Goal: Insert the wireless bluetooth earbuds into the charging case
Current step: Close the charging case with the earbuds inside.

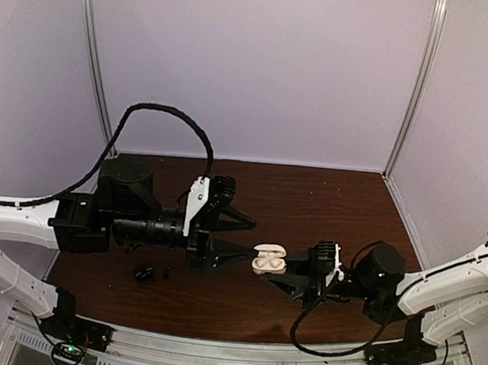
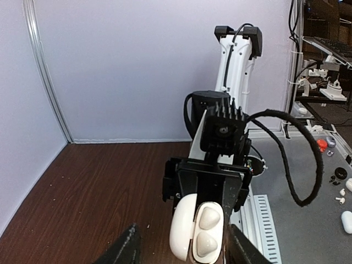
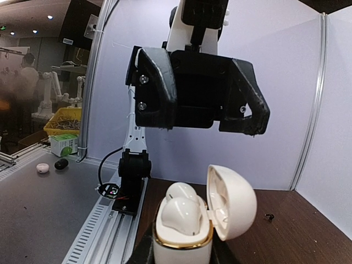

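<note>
Two white earbuds (image 3: 180,208) sit side by side in the wells of a cream charging case (image 1: 269,259), its lid (image 3: 234,201) swung fully open, over the middle of a dark wooden counter (image 1: 335,207). The right arm's fingers (image 1: 294,281) are clamped on the lower body of the case, holding it upright from the right side. Facing it from the left, the left arm's fingers (image 3: 158,82) stand apart and grip nothing; seen from that arm's own camera, their tips flank the case with clear space on each side. A small black item (image 1: 144,272) lies on the counter near the front left, well apart from the case, too small to identify.
</note>
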You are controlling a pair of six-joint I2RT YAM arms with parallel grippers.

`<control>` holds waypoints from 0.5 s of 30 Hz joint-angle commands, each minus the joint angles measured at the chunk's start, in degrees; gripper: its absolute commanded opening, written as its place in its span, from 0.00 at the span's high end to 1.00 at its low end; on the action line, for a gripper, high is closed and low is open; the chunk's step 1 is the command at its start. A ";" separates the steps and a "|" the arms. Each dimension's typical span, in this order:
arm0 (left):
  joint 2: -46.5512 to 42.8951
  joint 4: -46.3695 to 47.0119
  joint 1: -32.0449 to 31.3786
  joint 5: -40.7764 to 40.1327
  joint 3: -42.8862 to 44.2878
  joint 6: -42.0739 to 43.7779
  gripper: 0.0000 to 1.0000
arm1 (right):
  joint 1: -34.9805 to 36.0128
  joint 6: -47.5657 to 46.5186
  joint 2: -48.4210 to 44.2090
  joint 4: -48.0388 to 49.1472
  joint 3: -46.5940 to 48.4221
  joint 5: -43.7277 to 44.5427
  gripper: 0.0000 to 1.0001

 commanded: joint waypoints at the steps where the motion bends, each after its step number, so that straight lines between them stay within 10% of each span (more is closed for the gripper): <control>1: 1.66 1.89 0.02 3.10 -0.76 -1.29 0.47 | 0.28 0.31 -1.90 -1.38 0.53 -2.01 1.00; 15: 4.74 1.14 -0.11 9.90 0.54 2.55 0.61 | 0.27 0.10 -2.29 -2.65 1.18 -1.73 1.00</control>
